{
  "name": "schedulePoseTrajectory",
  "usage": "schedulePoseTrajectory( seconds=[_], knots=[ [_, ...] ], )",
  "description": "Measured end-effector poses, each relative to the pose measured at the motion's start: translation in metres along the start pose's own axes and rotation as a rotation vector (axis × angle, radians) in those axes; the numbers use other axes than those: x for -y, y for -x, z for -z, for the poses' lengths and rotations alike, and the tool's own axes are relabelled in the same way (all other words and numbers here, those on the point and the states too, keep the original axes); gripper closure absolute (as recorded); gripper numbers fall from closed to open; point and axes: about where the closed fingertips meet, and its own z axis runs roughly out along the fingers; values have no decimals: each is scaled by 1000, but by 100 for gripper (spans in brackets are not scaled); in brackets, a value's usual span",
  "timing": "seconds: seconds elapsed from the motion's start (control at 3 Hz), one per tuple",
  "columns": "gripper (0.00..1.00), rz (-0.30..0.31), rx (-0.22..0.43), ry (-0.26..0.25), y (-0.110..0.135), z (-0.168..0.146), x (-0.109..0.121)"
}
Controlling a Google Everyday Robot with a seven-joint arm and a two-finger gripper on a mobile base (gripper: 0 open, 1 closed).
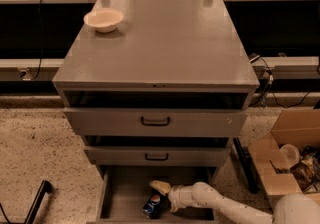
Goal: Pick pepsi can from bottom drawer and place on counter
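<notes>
Cream-white arm of smooth rounded segments, bulbous joints, tan gripper inside the bottom drawer

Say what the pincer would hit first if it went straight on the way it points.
Probably the pepsi can, lying just left of the pincer inside the bottom drawer; depth is unclear.
</notes>
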Motion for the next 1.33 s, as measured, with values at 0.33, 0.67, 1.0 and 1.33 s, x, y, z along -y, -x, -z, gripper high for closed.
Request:
schedulePoseTrajectory(
  seconds=[0.33, 0.67, 1.0, 1.33],
  knots=[
    [6, -5, 9, 11, 1, -8, -1],
    [6, -9, 18, 16, 3, -13, -2],
    [9, -12, 25, 20, 5, -16, -2],
    [25, -11, 35, 23, 8, -20, -1]
  ],
)
